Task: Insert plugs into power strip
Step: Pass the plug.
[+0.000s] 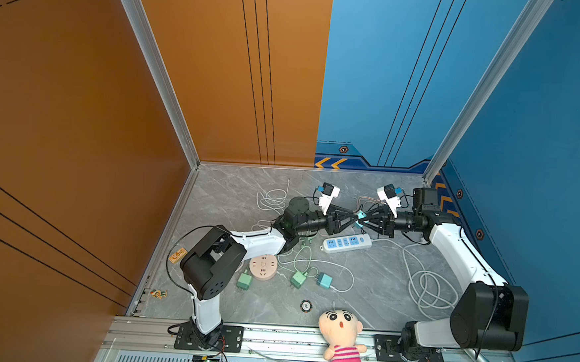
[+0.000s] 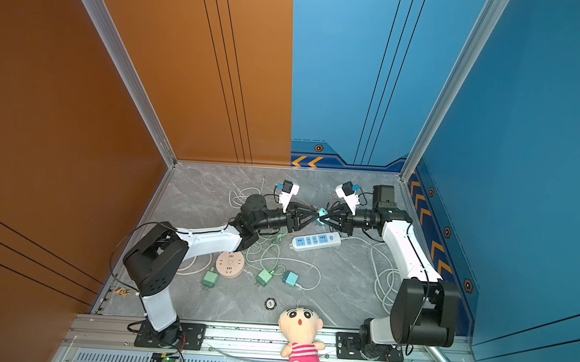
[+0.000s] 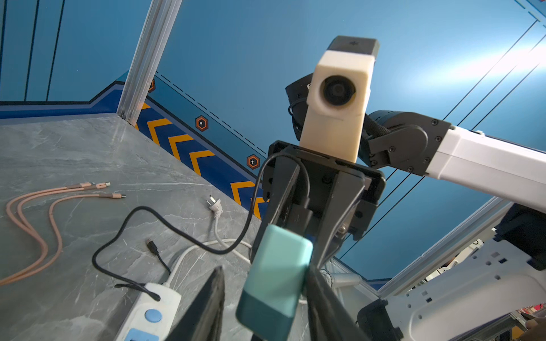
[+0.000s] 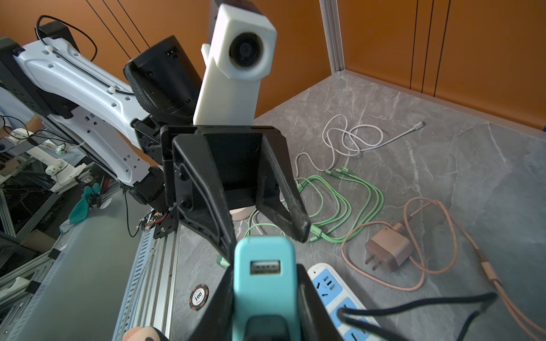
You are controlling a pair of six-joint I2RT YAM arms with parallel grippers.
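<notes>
Both grippers meet in the air just above the white and blue power strip (image 1: pixel 347 242) (image 4: pixel 334 292). My right gripper (image 4: pixel 264 271) is shut on a teal plug (image 1: pixel 360 216) (image 4: pixel 264 283) that trails a thin black cable. My left gripper (image 3: pixel 264 270) is open, with one finger on each side of that plug (image 3: pixel 277 277); one finger (image 3: pixel 206 298) stands clear of it. On the table lie two green plugs (image 1: pixel 244 279) (image 1: pixel 298 279), another teal plug (image 1: pixel 324 280) and a pink-brown plug (image 4: pixel 388 249).
A round pink socket (image 1: pixel 263 266) sits by the left arm. A poker chip (image 1: pixel 305 306) and a plush doll (image 1: pixel 341 340) lie at the front. The strip's white cord coils at the right (image 1: pixel 430 290). Green cables (image 4: pixel 348 200) spread to the left of the strip.
</notes>
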